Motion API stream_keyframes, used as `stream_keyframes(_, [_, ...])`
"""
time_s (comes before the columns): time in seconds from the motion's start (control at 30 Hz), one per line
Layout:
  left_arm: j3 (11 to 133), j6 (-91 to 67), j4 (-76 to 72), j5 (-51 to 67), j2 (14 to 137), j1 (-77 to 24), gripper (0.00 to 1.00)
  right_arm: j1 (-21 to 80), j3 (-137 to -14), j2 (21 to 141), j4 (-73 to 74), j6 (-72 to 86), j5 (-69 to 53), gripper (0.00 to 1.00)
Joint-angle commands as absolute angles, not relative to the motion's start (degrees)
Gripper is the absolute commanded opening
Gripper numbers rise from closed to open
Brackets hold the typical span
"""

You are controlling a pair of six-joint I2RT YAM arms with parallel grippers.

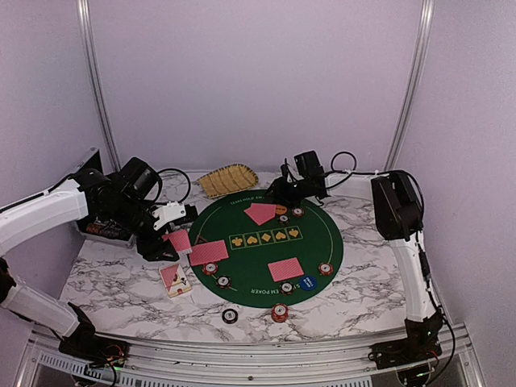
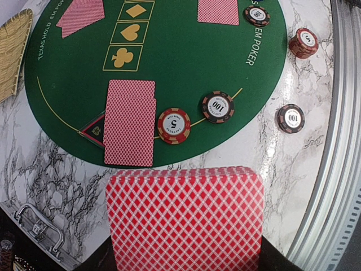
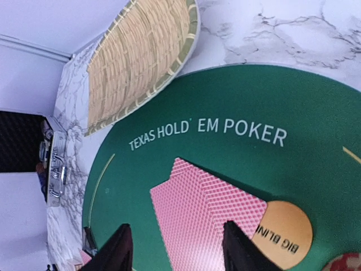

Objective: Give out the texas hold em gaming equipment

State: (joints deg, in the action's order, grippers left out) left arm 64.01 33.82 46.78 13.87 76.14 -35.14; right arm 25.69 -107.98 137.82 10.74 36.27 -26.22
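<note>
WEEKDAY DEAL: My left hand, just off the left edge of the green mat, is clamped on the red-backed deck (its top edges slightly stepped). Just inside that edge lie two dealt cards, with a red chip and a dark chip beside them. At the mat's far side my right hand hangs, fingers apart, over another pair of cards lying flat and touching the orange button. The job here, I judge, is a clean exit: rise straight up so neither finger drags a card, deck held level.
</note>
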Motion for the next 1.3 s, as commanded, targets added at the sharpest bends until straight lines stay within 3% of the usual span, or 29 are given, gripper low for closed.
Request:
stream_keyframes(0.0, [65.06, 33.84, 46.49, 13.6, 76.32, -34.89, 0.0, 26.51, -103.13, 127.59, 7.47, 35.74, -23.67, 0.61])
stream_keyframes(0.13, [65.26, 33.84, 46.49, 13.79, 76.67, -34.89, 0.0, 28.69, -96.67, 122.7, 5.38, 35.83, -23.13, 0.81])
stream_keyframes(0.3, [65.72, 33.7, 46.41, 13.54, 76.94, -34.89, 0.0, 33.07, -91.23, 119.2, 4.51, 36.1, -26.11, 0.99])
stream_keyframes(0.67, [66.31, 33.15, 46.23, 13.54, 76.96, -34.72, 0.0, 42.97, -81.2, 113.92, -4.3, 42.47, -31.72, 0.99])
stream_keyframes(1.27, [66.53, 33.21, 46.14, 13.84, 76.78, -34.71, 0.0, 51.36, -78.12, 115.45, -19.37, 54.14, -37.0, 0.99])
